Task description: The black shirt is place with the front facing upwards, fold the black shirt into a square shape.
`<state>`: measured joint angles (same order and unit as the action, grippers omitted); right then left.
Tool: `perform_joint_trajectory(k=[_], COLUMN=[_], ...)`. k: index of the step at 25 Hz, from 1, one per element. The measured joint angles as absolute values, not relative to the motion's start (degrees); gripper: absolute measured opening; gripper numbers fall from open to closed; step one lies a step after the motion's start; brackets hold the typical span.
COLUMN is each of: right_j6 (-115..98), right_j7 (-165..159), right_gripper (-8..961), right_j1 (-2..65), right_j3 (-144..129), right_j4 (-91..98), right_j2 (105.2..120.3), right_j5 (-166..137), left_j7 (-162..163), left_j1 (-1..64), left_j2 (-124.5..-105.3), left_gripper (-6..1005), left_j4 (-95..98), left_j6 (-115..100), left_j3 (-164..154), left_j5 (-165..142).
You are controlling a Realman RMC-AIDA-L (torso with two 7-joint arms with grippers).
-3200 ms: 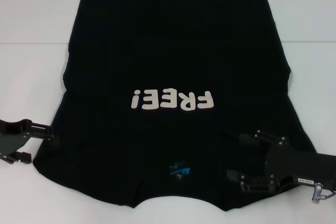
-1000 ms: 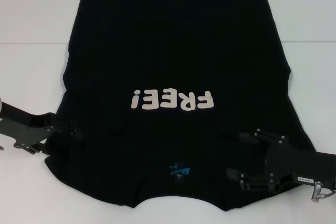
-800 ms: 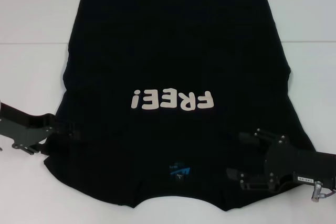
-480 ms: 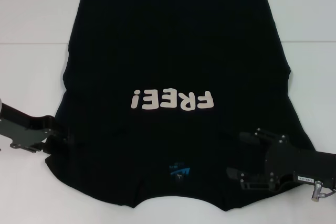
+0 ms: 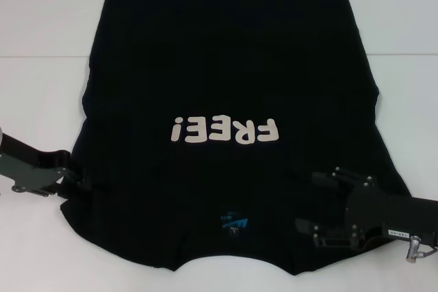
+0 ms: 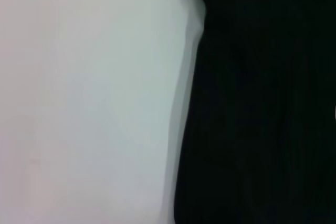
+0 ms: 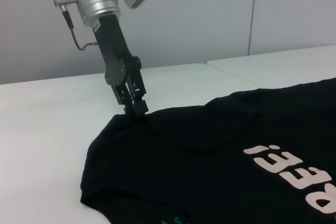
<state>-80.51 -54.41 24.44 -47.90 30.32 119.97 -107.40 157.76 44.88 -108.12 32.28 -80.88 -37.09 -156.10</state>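
While the black shirt (image 5: 226, 87) lies flat and face up on the white table (image 5: 41, 46), collar and blue neck label (image 5: 233, 222) nearest the robot at six o'clock and hem far off at twelve, the left gripper (image 5: 76, 181) sits at the eight o'clock edge of the cloth, right on the sleeve. From the right wrist view its tips (image 7: 135, 107) look about half open, still closing on the sleeve's edge, the fabric pulled into a small peak there. The shirt's long axis runs six to twelve. Over at four o'clock, the right gripper (image 5: 304, 230) rests low over the other shoulder; it is fully open. Each arm has its own sleeve nearest.
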Motion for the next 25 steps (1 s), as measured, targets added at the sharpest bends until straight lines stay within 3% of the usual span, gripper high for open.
perform_joint_trajectory(k=[9,17,25], right_j6=[-80.65,-80.67,-80.69], right_j7=[-54.38,-54.37,-54.39], right_gripper=[947,947,946], right_j1=[24.52,24.49,24.40], right_j3=[-47.77,-47.63,-47.63], right_j4=[30.32,30.32,30.32], right_j2=[119.97,119.97,119.97], right_j5=[-107.40,-107.41,-107.33], left_j7=[157.96,157.38,157.35], left_j1=[45.47,46.22,46.60], left_j2=[-108.31,-109.61,-109.66], left_gripper=[426,325,79], left_j4=[32.37,34.97,35.08], left_j6=[-80.53,-80.96,-80.78], left_j3=[-39.61,-42.89,-43.64], left_j5=[-156.18,-156.18,-156.18])
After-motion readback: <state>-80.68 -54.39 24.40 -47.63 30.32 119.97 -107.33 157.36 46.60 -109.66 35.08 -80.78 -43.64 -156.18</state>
